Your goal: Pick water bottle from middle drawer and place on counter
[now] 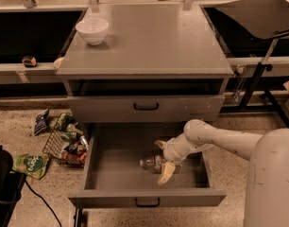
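The water bottle (151, 163), clear with a pale cap, lies on its side on the floor of the open middle drawer (114, 167), which is pulled out at the bottom of the grey cabinet. My gripper (163, 160) reaches into the drawer from the right. It is open, with one fingertip (159, 144) behind the bottle's right end and the other (165, 174) in front of it. The fingers straddle the bottle and have not lifted it. The counter (149, 41) is the flat grey top of the cabinet.
A white bowl (92, 30) sits at the counter's back left. A shut drawer (146, 107) is above the open one. Snack bags and a wire basket (64, 143) lie on the floor at left. A black stand (258, 74) is at right.
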You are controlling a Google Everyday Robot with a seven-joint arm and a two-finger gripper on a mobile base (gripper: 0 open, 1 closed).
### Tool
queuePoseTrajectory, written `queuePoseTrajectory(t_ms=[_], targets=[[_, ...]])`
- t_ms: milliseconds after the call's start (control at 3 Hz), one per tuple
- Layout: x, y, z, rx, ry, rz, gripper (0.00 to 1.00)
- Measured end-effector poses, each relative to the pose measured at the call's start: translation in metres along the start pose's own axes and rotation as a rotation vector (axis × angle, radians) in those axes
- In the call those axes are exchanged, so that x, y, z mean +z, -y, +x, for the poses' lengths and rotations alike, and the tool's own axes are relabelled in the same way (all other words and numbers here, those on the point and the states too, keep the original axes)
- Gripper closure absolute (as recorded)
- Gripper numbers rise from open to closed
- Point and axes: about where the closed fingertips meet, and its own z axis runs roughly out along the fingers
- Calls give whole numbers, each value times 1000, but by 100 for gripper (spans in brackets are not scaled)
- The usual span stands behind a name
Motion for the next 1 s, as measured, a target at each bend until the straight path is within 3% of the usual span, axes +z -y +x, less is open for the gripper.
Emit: queuePoseTrajectory(t_ms=[333,1000], targets=[[16,1,17,26,-10,12,18],[43,10,51,80,-8,15,65]])
